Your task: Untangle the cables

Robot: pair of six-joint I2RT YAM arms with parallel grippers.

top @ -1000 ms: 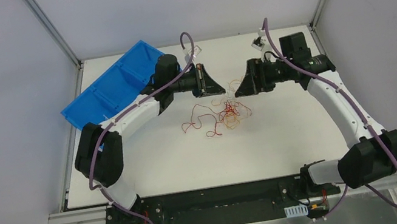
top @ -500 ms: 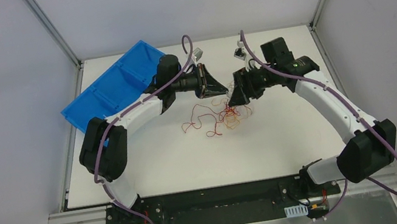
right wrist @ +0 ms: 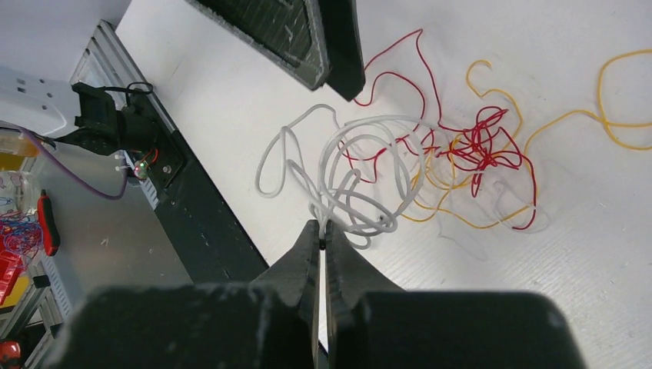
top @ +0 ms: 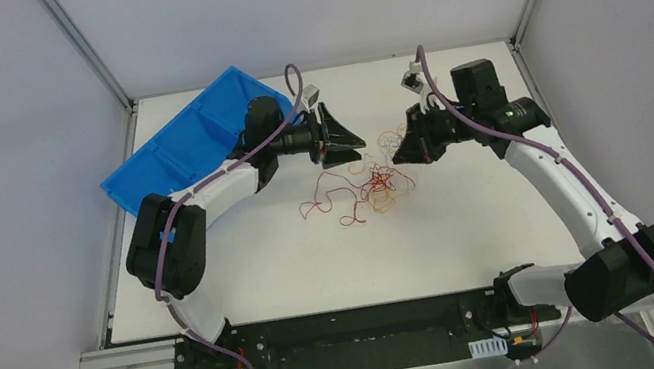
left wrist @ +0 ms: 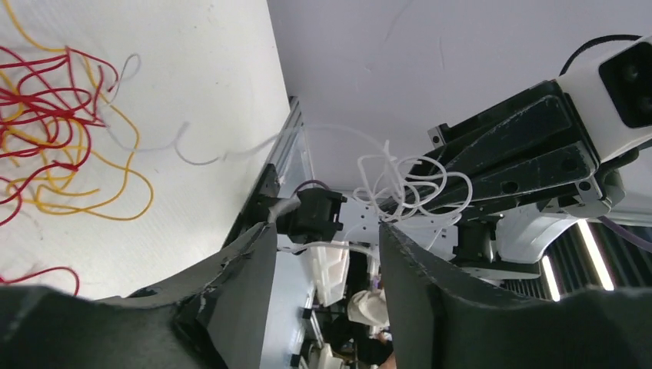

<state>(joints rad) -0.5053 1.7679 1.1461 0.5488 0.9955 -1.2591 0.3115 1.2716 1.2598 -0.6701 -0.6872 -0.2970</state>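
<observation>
White cable [right wrist: 339, 201] loops hang pinched between the closed fingertips of the right gripper [right wrist: 323, 227], above the table [top: 471, 220] — red and orange-yellow cables [top: 376, 184] lie tangled beneath, between both arms. Left gripper [left wrist: 323, 238] gapes wide, holding nothing.

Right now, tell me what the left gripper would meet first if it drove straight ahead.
Probably the white cable coil hanging from the right gripper, directly ahead of the open left gripper; depth is unclear.

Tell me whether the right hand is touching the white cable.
Touching. In the right wrist view the right hand is pinched shut on the white cable, whose loops fan from its fingertips.
</observation>
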